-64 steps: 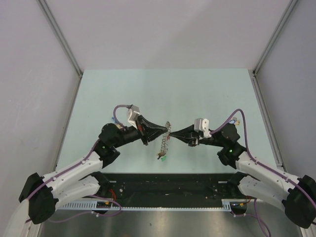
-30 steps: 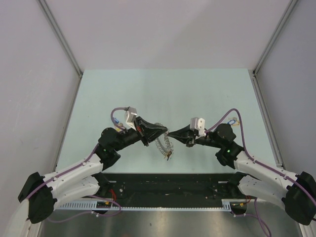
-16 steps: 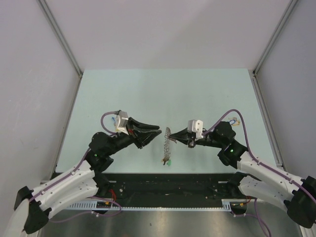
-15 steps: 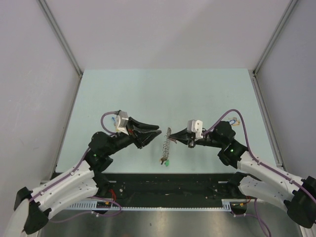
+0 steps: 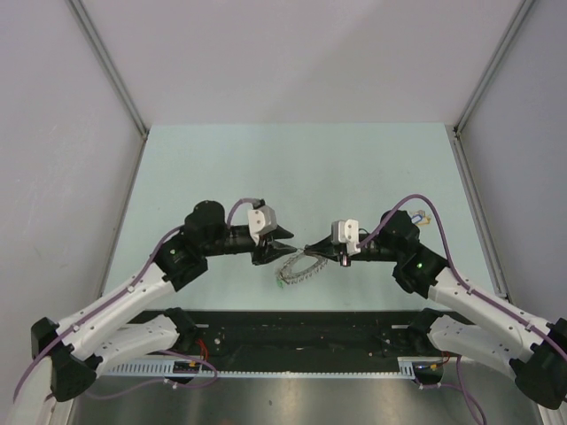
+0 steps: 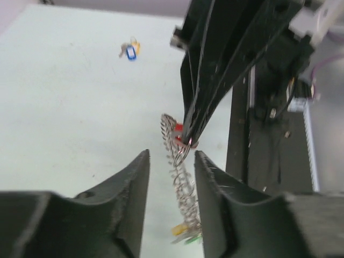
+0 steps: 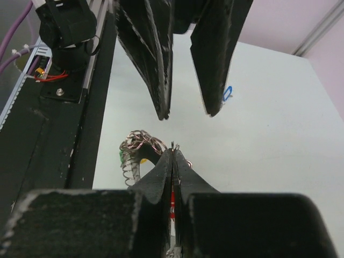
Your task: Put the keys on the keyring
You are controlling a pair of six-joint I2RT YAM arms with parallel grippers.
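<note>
My right gripper (image 5: pixel 307 248) is shut on a red key (image 7: pixel 172 201), whose head sits between the fingers. The keyring (image 5: pixel 297 268), a silvery coiled loop, hangs from that gripper's tip in the air, well above the table. It also shows in the left wrist view (image 6: pixel 181 183) and the right wrist view (image 7: pixel 135 146). A green key (image 7: pixel 120 156) and a yellow key (image 6: pixel 180 230) sit at its low end. My left gripper (image 5: pixel 282 241) is open and empty. Its fingertips (image 6: pixel 144 157) face the right gripper's tip, with the ring's top loop just beyond the gap.
A blue key and a yellow key (image 6: pixel 129 50) lie together on the pale green table (image 5: pixel 292 168), far from the grippers. The black base rail (image 5: pixel 292 332) runs along the near edge, close under the keyring.
My left gripper let go of the keyring, opened and drew back left, then came back close to it. My right gripper sank, but the keyring still hangs above the table.
</note>
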